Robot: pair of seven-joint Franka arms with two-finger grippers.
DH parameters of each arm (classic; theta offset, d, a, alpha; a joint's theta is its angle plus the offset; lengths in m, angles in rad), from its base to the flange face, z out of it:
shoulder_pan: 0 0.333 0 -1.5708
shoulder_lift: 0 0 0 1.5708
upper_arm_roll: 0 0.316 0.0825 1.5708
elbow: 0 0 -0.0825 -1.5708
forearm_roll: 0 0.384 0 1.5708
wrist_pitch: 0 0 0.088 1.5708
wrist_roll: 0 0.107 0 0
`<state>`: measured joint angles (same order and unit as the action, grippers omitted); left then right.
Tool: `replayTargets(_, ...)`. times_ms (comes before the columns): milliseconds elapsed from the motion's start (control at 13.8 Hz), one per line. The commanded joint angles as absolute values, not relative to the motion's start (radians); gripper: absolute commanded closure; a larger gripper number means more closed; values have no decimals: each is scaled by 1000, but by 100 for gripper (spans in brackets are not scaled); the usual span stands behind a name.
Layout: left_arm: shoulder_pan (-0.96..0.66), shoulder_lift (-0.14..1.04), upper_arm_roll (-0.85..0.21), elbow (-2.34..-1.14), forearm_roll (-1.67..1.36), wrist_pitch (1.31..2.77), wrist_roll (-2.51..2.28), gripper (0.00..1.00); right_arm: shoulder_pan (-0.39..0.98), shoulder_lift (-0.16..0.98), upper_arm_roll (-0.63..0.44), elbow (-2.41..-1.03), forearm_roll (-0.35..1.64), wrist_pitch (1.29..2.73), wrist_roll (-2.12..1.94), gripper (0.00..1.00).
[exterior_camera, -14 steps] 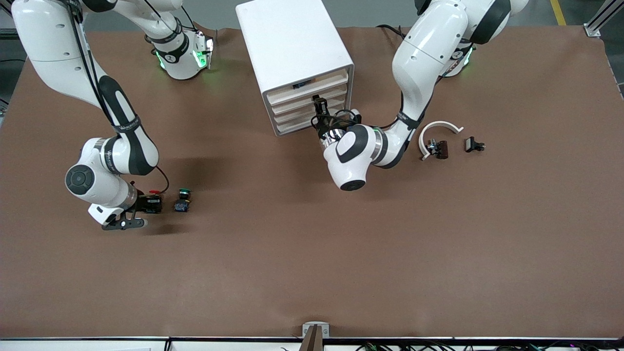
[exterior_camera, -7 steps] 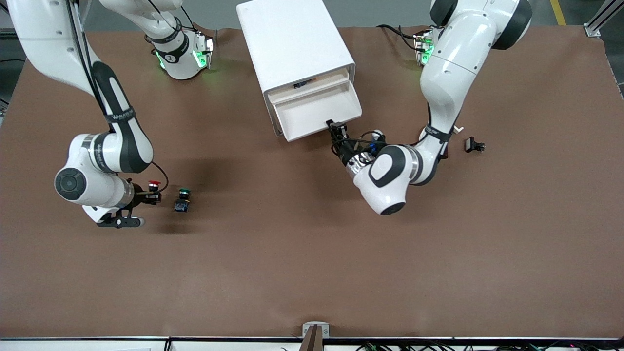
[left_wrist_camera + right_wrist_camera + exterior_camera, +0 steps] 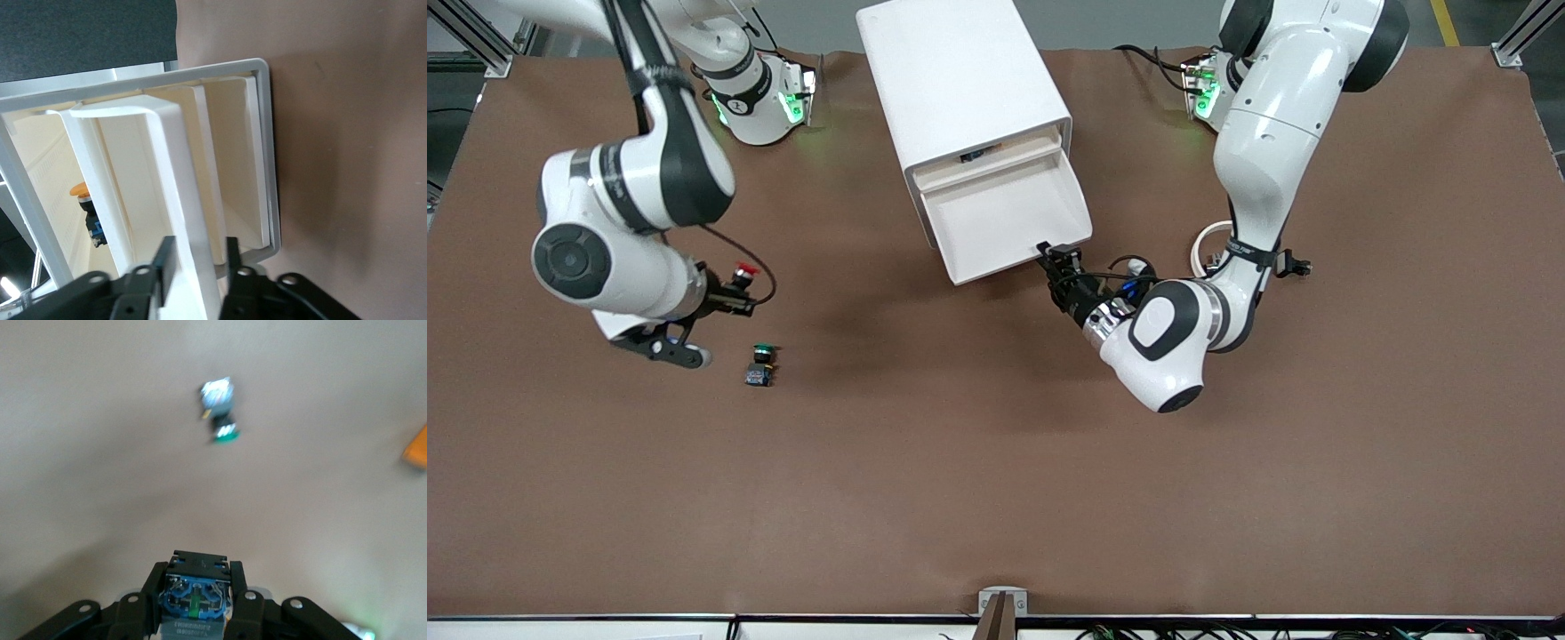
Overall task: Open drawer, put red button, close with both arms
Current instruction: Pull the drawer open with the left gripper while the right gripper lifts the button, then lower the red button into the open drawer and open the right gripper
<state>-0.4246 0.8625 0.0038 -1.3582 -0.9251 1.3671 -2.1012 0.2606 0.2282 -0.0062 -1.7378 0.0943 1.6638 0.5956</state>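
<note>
R gripper (image 3: 734, 286) clamps round-capped red button (image 3: 742, 269) aloft, L gripper (image 3: 1051, 255) pinches smooth white drawer (image 3: 1005, 218) front

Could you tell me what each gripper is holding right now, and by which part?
Right gripper: the red button, by its base block. Left gripper: the open drawer, by its front edge.

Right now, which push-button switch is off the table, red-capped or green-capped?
The red-capped push-button switch, clamped in the right gripper above the brown table. The green-capped push-button switch sits on the table.
</note>
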Motion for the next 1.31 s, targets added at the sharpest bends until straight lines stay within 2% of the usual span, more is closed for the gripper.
replayTargets(0, -407, 856, 11, -1336, -931, 1348, -2085, 0, 299, 241, -15, -1654, 228, 1569, 768, 86)
replayTargets(290, -374, 847, 70, -1246, -901, 1330, -2079, 0, 481, 245, -15, -1608, 256, 1600, 1160, 86)
replayTargets(653, -272, 753, 90, -1212, -800, 1313, -1898, 0, 714, 279, -17, -1611, 265, 1787, 1636, 87)
replayTargets(870, -256, 678, 91, -1213, -581, 1307, -1697, 0, 813, 343, -20, -1615, 253, 1879, 1749, 87)
replayTargets(1233, -319, 575, 74, -1218, -240, 1269, -1298, 0, 864, 416, -21, -1620, 212, 1957, 1841, 87)
